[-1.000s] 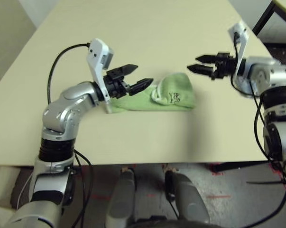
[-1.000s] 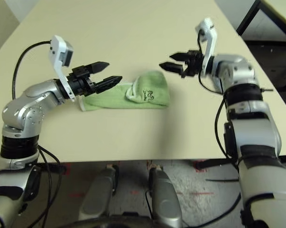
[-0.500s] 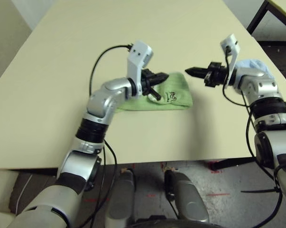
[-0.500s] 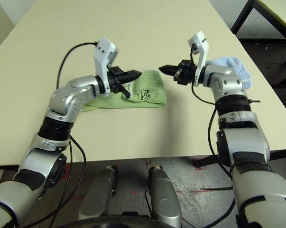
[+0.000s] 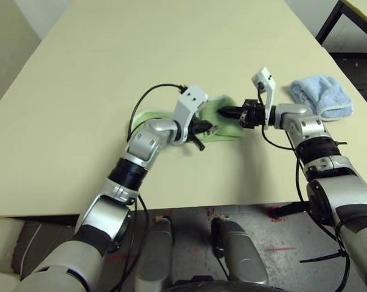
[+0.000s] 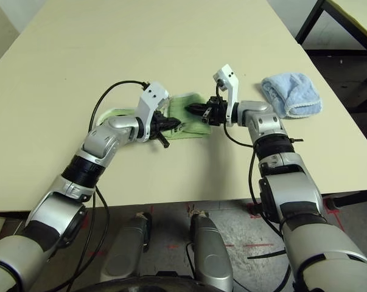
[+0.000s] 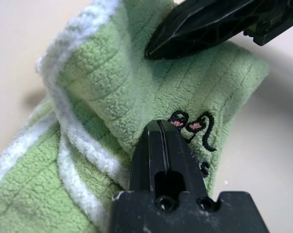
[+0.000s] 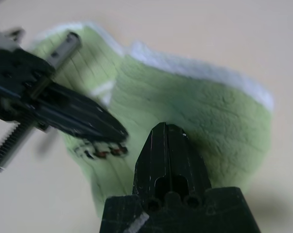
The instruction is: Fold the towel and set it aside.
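Both arms are reaching inward, the left gripper [image 7: 160, 127] and right gripper [image 8: 165, 130] closed, tips pointing toward each other.

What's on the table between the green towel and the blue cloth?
Only the right claw and its arm above bare table, seen from the head views.

bunched light blue cloth [image 5: 322, 97], on cream table [image 5: 110, 73]
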Controlling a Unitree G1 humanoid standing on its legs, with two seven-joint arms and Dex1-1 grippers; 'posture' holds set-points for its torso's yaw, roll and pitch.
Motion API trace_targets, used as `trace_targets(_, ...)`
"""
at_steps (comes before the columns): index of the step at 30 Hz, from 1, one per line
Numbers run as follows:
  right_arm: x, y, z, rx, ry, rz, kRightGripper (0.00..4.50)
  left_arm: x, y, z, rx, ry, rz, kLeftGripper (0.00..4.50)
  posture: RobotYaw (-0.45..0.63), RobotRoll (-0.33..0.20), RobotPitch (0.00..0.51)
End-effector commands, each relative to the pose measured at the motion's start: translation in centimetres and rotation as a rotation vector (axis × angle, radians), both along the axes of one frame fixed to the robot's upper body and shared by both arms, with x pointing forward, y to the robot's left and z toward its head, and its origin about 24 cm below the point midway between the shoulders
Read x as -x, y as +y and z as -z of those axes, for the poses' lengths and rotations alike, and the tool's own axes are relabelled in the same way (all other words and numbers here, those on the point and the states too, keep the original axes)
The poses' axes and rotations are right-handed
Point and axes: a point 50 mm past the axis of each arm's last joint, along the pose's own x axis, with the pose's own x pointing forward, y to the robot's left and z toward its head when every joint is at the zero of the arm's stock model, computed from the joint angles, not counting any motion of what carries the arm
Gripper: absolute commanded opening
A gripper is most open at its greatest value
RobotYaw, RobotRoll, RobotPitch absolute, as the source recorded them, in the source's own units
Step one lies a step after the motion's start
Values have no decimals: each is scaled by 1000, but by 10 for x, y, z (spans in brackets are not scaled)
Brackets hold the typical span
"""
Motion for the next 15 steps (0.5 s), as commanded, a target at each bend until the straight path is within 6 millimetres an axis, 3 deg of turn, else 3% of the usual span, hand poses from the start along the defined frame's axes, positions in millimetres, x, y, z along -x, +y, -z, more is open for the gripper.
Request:
trace_targets(1,2,-10,12,61,37,27,18,7,3,10,-19,50,-11,0,144,0,135)
trace_targets(10,-1,-6,10,35,24,22,18,13,-8,-16,100,12,-1,0,159,0,135)
trace_targets(15,-3,-11,1,-1,3,23,18,19,-2,-34,150,-28,-19,0,157,0,135)
